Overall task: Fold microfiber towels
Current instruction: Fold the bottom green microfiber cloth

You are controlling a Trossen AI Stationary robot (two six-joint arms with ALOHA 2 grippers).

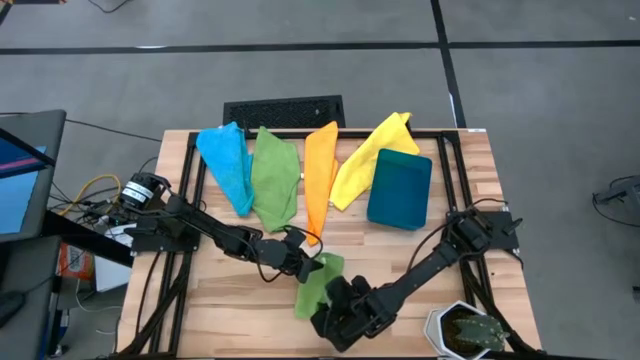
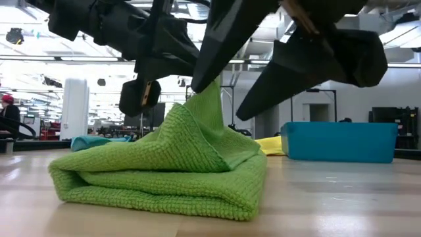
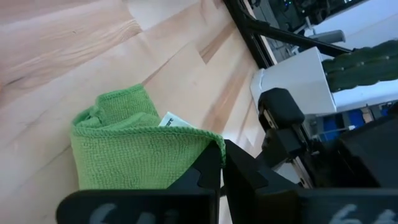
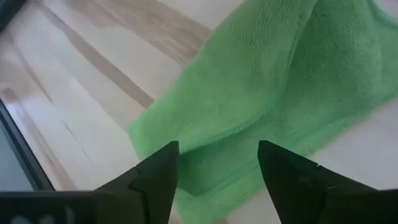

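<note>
- Folded green towel point(image 1: 318, 282) lies on the wooden tabletop point(image 1: 230, 310), near its front edge, well in front of the teal bin point(image 1: 399, 188).
- Left gripper point(image 1: 302, 262) pinches the folded towel's upper edge, fingers pressed together on the cloth.
- Right gripper point(image 4: 217, 168) hovers over that towel, fingers spread, holding nothing.
- Blue towel point(image 1: 227, 162), second green towel point(image 1: 274, 178), orange towel point(image 1: 319, 175), yellow towel point(image 1: 366, 156) lie in a row beside the bin.

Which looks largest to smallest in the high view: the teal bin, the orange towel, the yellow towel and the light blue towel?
1. Teal bin, the broadest patch.
2. Yellow towel, though the bin hides part of it.
3 and 4. Light blue towel and orange towel cover about the same area; too close to rank.
</note>
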